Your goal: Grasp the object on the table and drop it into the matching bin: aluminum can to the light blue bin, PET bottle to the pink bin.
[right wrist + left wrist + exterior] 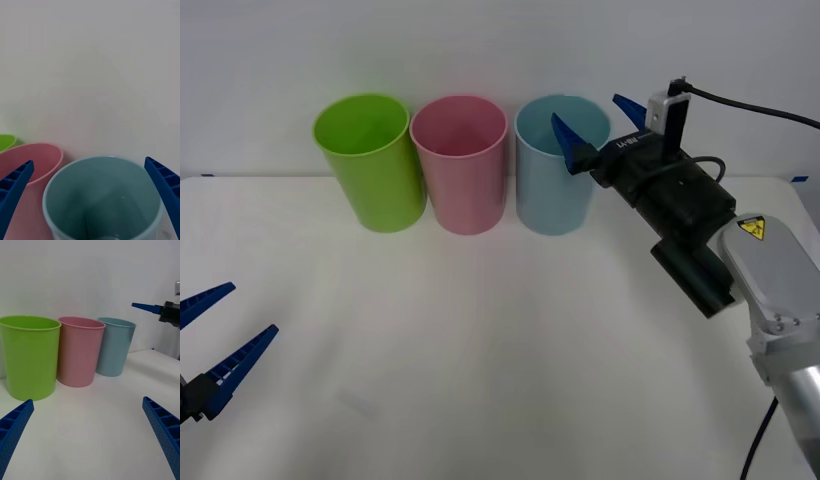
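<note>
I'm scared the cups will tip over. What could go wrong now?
The open right gripper hangs just over the blue cup, so pulling back low might clip its rim and topple it. The pink cup stands close beside it and could get knocked too. The left gripper waits far off.

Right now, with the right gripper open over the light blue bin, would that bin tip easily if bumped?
Probably yes. The light blue bin is tall and tapers toward its base, so a nudge near its rim from the right gripper could topple it. It looks like thin plastic, likely light and apt to slide on the table.
</note>
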Available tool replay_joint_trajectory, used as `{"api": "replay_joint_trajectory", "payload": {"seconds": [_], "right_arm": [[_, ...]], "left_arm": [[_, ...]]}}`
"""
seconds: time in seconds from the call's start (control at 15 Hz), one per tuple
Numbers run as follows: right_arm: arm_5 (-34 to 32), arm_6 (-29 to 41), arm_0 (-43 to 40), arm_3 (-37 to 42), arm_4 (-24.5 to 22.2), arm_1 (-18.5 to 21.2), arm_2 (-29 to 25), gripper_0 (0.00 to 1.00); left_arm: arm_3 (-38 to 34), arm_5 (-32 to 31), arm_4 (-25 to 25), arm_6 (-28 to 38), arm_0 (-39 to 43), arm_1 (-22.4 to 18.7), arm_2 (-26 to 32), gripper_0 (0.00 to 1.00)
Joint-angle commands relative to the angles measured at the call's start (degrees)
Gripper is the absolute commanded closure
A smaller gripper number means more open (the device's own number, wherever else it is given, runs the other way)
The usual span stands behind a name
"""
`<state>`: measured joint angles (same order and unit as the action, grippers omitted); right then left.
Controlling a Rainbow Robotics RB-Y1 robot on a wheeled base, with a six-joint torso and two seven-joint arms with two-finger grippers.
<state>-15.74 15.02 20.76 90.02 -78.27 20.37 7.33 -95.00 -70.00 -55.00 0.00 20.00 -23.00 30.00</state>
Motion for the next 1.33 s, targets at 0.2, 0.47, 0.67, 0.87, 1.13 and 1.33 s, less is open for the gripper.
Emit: {"api": "replay_joint_trajectory", "payload": {"seconds": [0.2, 0.47, 0.67, 0.87, 1.13, 1.33], "right_arm": [[-3.07, -0.87, -10.83, 10.88, 5.23, 6.87, -0.82, 0.00], [-14.05, -4.47, -19.44, 14.31, 7.52, 7.40, -8.91, 0.00], [-21.08, -12.47, -24.71, 14.48, 10.59, 7.31, -14.00, 0.00], [-27.41, -19.06, -29.46, 14.40, 12.44, 7.22, -18.49, 0.00], [-35.85, -24.69, -36.84, 14.13, 14.99, 6.96, -24.55, 0.00], [-43.76, -25.66, -39.39, 11.23, 15.34, 5.03, -29.56, 0.00]], "left_arm": [[0.00, 0.00, 0.00, 0.00, 0.00, 0.00, 0.00, 0.00], [0.00, 0.00, 0.00, 0.00, 0.00, 0.00, 0.00, 0.00], [0.00, 0.00, 0.00, 0.00, 0.00, 0.00, 0.00, 0.00], [0.00, 0.00, 0.00, 0.00, 0.00, 0.00, 0.00, 0.00], [0.00, 0.00, 0.00, 0.00, 0.00, 0.00, 0.00, 0.00], [0.00, 0.00, 0.00, 0.00, 0.00, 0.00, 0.00, 0.00]]}}
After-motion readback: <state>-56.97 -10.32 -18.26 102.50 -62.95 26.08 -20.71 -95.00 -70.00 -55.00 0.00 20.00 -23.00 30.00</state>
